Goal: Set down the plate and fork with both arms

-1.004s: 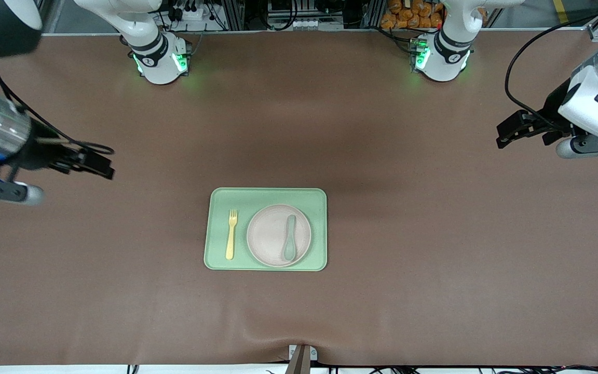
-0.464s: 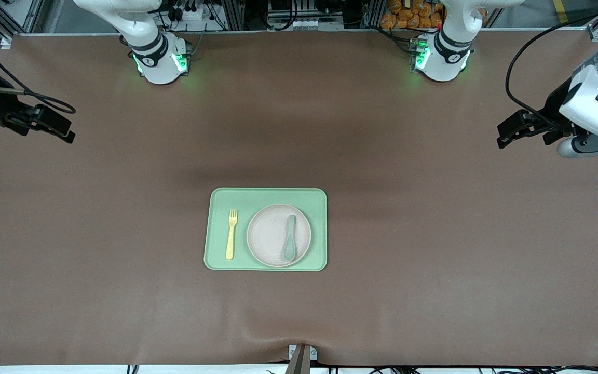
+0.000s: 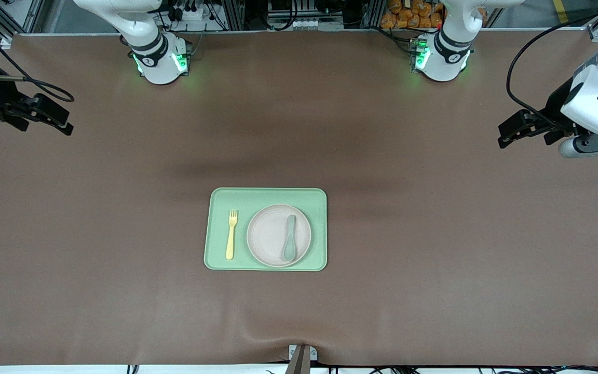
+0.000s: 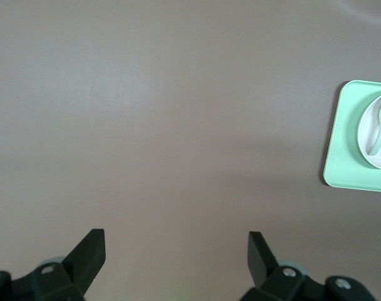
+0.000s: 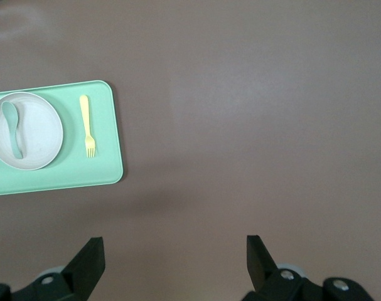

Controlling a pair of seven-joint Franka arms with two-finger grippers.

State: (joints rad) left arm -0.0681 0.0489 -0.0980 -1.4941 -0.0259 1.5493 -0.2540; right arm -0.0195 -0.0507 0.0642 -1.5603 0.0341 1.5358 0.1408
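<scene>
The black right gripper [image 3: 65, 127] had swung away toward its table end. Both grippers, left [image 3: 504, 139] too, hung wide, empty. Pale speckled round plate [image 3: 273, 236] and yellow plastic fork [image 3: 231, 234] lay on the light-green tray [image 3: 268, 196]; task looked complete.

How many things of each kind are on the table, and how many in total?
Tray: 1
Plate: 1
Fork: 1
Spoon: 1
Total: 4
</scene>
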